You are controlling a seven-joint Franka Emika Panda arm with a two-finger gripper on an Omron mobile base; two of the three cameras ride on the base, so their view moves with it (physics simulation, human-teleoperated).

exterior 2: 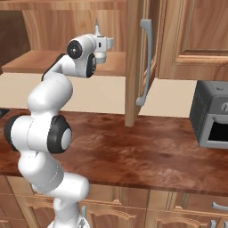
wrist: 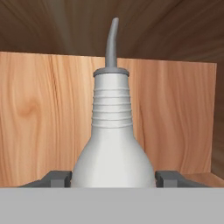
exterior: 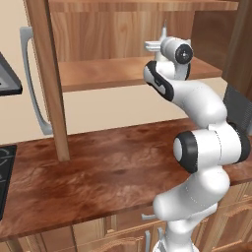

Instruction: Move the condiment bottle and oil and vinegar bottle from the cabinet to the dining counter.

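Note:
The oil and vinegar bottle (wrist: 113, 144), pale grey-white with a ribbed neck and a thin curved spout, stands on the inner shelf (exterior: 108, 71) of the open wooden cabinet (exterior 2: 136, 62). My gripper (wrist: 113, 177) reaches into the cabinet, and its two dark fingertips (wrist: 57, 177) press on either side of the bottle's rounded body. From the base cameras the hand (exterior: 156, 47) covers most of the bottle, and just the spout (exterior 2: 97, 26) pokes up above it. The condiment bottle and the dining counter are out of view.
The open cabinet door (exterior: 47, 74) with its long grey handle (exterior: 29, 78) hangs left of the arm. Below lies a reddish-brown counter (exterior: 98, 182) with a black stovetop (exterior: 4, 172) at its left end. A grey toaster oven (exterior 2: 213, 113) stands at the right.

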